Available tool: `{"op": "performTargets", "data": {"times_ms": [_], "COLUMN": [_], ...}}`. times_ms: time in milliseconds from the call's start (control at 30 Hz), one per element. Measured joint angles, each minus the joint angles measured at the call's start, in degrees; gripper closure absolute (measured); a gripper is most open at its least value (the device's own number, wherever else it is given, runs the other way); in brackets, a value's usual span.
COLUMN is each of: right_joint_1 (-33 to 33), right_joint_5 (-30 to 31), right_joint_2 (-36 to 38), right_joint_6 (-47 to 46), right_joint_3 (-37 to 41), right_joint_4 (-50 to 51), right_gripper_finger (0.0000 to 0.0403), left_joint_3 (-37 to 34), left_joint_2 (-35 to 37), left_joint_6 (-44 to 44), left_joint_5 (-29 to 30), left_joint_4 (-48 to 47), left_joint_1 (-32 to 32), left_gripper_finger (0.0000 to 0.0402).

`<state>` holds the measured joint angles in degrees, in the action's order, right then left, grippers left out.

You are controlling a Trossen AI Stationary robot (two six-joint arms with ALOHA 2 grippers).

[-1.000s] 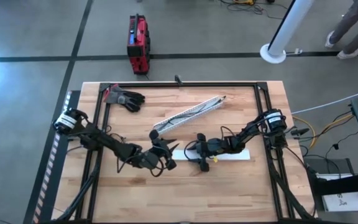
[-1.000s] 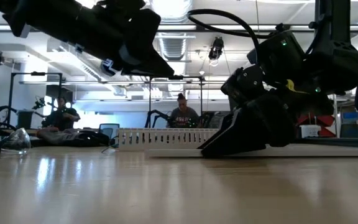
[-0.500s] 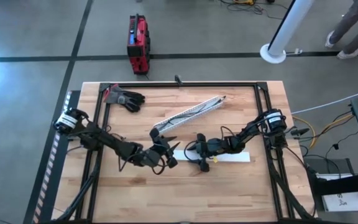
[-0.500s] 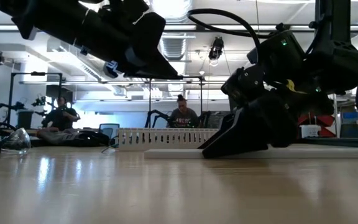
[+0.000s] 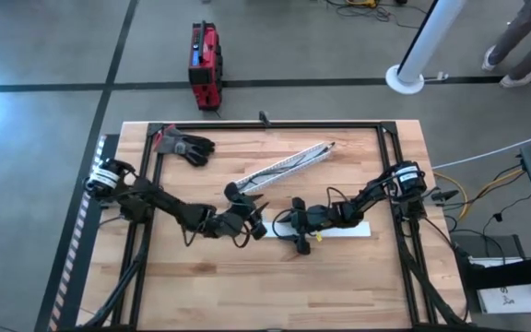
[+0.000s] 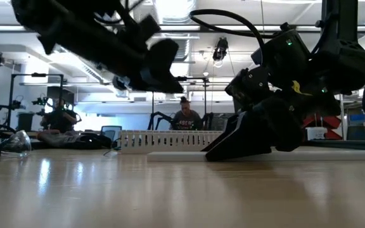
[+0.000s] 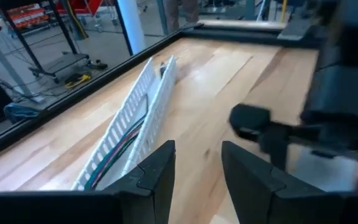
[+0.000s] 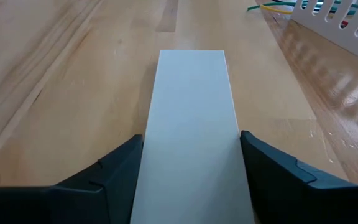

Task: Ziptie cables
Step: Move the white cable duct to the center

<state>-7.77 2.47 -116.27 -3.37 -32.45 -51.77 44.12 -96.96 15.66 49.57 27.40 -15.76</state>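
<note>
Green, red and dark cables (image 7: 124, 151) lying inside white channel (image 5: 279, 167), table centre toward 1 o'clock. Left gripper (image 5: 253, 221) raised at channel's 7 o'clock end, fingers apart, empty. Right gripper (image 5: 299, 237) low, fingers straddling white lid (image 8: 193, 130).

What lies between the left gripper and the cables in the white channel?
In the left wrist view the near slotted side wall lies between the open left gripper and the cables in the white channel.
</note>
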Motion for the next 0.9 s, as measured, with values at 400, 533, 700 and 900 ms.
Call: {"op": "performTargets", "data": {"times_ms": [400, 533, 700, 900], "right_joint_1": [-0.2, -0.2, -0.2, -0.2], "right_joint_5": [0.3, 0.5, 0.5, 0.6], "right_joint_2": [0.0, 0.0, 0.0, 0.0], "right_joint_6": [0.1, 0.2, 0.2, 0.3], "right_joint_3": [0.0, 0.0, 0.0, 0.0], "right_joint_4": [-0.1, -0.1, -0.1, -0.1], "right_gripper_finger": [0.018, 0.0178, 0.0181, 0.0181], "left_joint_3": [3.7, 5.4, 5.5, 4.4], "left_joint_2": [-6.5, -6.5, -6.7, -7.8], "left_joint_6": [-9.0, -12.0, -12.0, -16.5], "left_joint_5": [-22.0, -26.0, -35.7, -38.2], "left_joint_4": [1.8, 0.6, -1.9, -1.7], "left_joint_1": [14.5, 19.8, 25.2, 26.0], "left_gripper_finger": [0.0225, 0.0209, 0.0203, 0.0214]}}
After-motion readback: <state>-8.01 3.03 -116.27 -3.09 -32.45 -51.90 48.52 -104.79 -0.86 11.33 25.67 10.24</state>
